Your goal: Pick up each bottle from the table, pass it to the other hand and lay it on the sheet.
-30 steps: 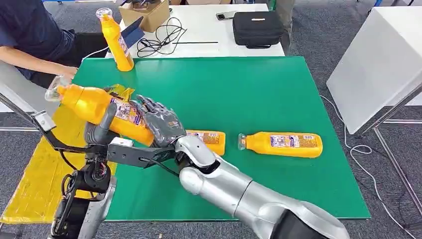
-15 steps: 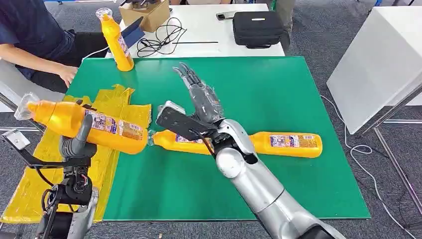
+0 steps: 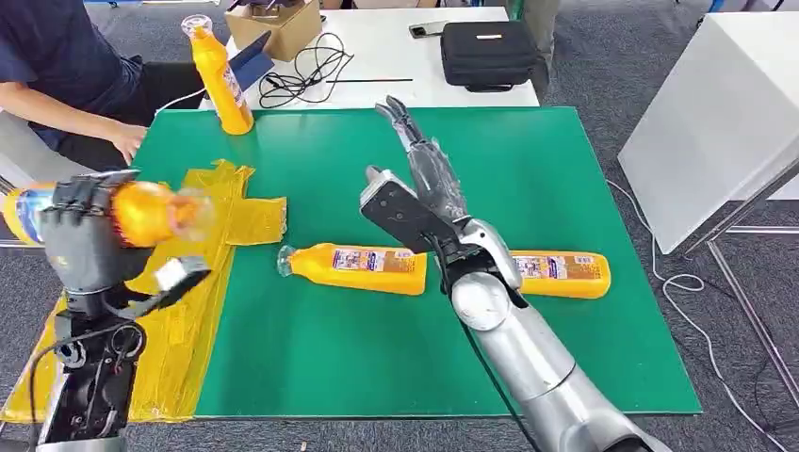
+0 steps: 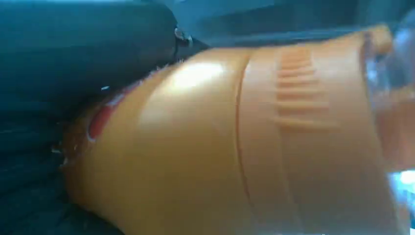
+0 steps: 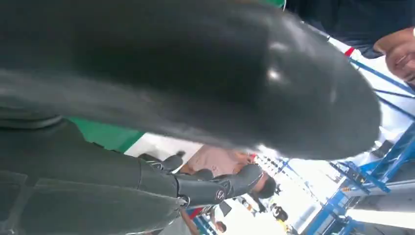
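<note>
My left hand (image 3: 80,235) grips an orange bottle (image 3: 146,212) above the yellow sheet (image 3: 231,218), which lies over the green table's left edge. The bottle's clear cap (image 3: 193,212) points toward the table's middle. In the left wrist view the bottle (image 4: 220,147) is close up under my dark fingers (image 4: 73,49). My right hand (image 3: 424,174) is raised over the table, fingers straight and apart, holding nothing; its dark palm (image 5: 171,73) looms in the right wrist view. Two orange bottles lie on the green table (image 3: 528,151): one (image 3: 353,268) near the sheet, another (image 3: 561,273) partly behind my right arm. A third bottle (image 3: 221,80) stands upright at the far left corner.
A person sits at the far left, a hand (image 3: 122,141) resting near the table's edge. Behind the green table a white table (image 3: 396,47) carries a black case (image 3: 488,52), cables (image 3: 306,71) and a cardboard box (image 3: 278,24). A white panel (image 3: 716,122) stands at the right.
My right hand moved away from the bottle and rose to the right, still open. My left hand carried the bottle left over the sheet and turned it.
</note>
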Controlling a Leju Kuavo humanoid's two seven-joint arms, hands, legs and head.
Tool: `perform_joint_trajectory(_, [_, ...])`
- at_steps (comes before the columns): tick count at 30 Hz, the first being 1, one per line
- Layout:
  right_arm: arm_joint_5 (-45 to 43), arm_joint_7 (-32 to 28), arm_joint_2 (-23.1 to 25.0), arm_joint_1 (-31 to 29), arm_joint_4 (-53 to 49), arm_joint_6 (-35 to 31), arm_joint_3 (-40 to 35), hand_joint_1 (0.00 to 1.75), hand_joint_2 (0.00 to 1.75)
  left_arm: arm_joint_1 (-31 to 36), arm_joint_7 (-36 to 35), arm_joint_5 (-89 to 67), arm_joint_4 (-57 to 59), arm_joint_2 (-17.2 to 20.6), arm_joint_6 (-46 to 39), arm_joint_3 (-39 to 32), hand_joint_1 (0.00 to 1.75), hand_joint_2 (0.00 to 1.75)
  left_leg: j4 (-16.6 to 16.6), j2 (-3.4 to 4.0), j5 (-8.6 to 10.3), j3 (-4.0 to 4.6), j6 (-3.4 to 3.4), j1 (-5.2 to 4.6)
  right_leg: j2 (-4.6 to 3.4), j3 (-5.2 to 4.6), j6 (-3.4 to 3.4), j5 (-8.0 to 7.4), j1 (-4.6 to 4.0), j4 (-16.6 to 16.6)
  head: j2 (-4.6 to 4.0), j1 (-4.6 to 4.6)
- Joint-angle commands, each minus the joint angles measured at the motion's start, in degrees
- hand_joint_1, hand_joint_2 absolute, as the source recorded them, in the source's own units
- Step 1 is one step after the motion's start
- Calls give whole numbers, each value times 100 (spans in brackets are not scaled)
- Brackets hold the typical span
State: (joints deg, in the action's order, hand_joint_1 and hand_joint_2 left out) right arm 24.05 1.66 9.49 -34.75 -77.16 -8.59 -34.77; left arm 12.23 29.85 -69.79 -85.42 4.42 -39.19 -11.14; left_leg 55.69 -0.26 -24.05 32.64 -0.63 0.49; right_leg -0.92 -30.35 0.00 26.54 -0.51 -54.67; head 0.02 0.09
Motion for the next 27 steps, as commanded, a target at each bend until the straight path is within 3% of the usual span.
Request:
perform_joint_trajectory(1, [-186,-49,-429,-204,59,-36,-170,0,0,368,266,-926,1250,-406,-81,-918,175,175,-5,-4,-2,-20,-2,-2,12,23,11,3,2,7,0,2])
perform_joint_trajectory(5, [-333,-102,-538,-212,125,-124,-193,0,0,325,-850,-1545,1946,138,-81,283,175,175,-10,-29,-1,-30,-2,-3,38,37,13,11,3,12,0,0])
perform_joint_trajectory(13, [-328,-101,-569,-190,113,-113,-194,0,0,411,-1122,-1677,2318,247,-81,540,175,175,-3,-18,-6,-24,-2,1,26,31,13,10,0,8,0,0])
perform_joint_trajectory(15, [-431,-125,-644,-171,79,-177,-257,0,0,469,-1466,-1747,2607,357,-81,874,175,175,-5,-10,0,-12,-1,-2,13,13,7,3,2,5,0,2])
perform_joint_trajectory(16, [-433,-115,-664,-147,56,-176,-251,0,0,509,-2047,-1530,2726,647,-81,1575,175,175,-6,-21,-2,-25,-1,-1,28,31,11,9,2,8,0,-2])
perform_joint_trajectory(19, [-377,-127,-720,-69,-27,-156,-208,0,0,626,-1905,-1613,3207,480,-81,1380,175,175,-6,-22,3,-12,-1,-3,26,15,7,5,3,6,0,0])
perform_joint_trajectory(22, [-309,-80,-776,-41,-58,-202,-251,0,0,683,-1988,-1367,3459,551,-81,1640,175,175,-6,-29,-2,-26,-2,1,38,35,13,10,0,11,0,-2])
perform_joint_trajectory(23, [-308,-176,-763,-5,-66,-113,-194,0,0,711,-1870,-1441,3585,481,-81,1527,175,175,-5,-26,-2,-23,-2,0,34,31,12,9,1,10,0,4])
perform_joint_trajectory(24, [-311,-177,-735,21,-36,-117,-174,0,0,864,-2183,-1719,3904,234,-81,1701,175,175,-5,-14,1,-13,-2,-2,19,17,9,4,2,7,0,0])
perform_joint_trajectory(25, [-302,-180,-756,31,-33,-111,-187,0,0,785,-1882,-1488,4039,417,-81,1596,175,175,-6,-14,-6,-29,-3,0,23,35,14,8,1,12,0,0])
perform_joint_trajectory(27, [-300,-181,-778,38,-13,-110,-194,0,0,788,-1874,-1505,4147,392,-81,1582,175,175,-8,-12,-5,-30,-3,0,21,36,14,8,1,13,0,2])
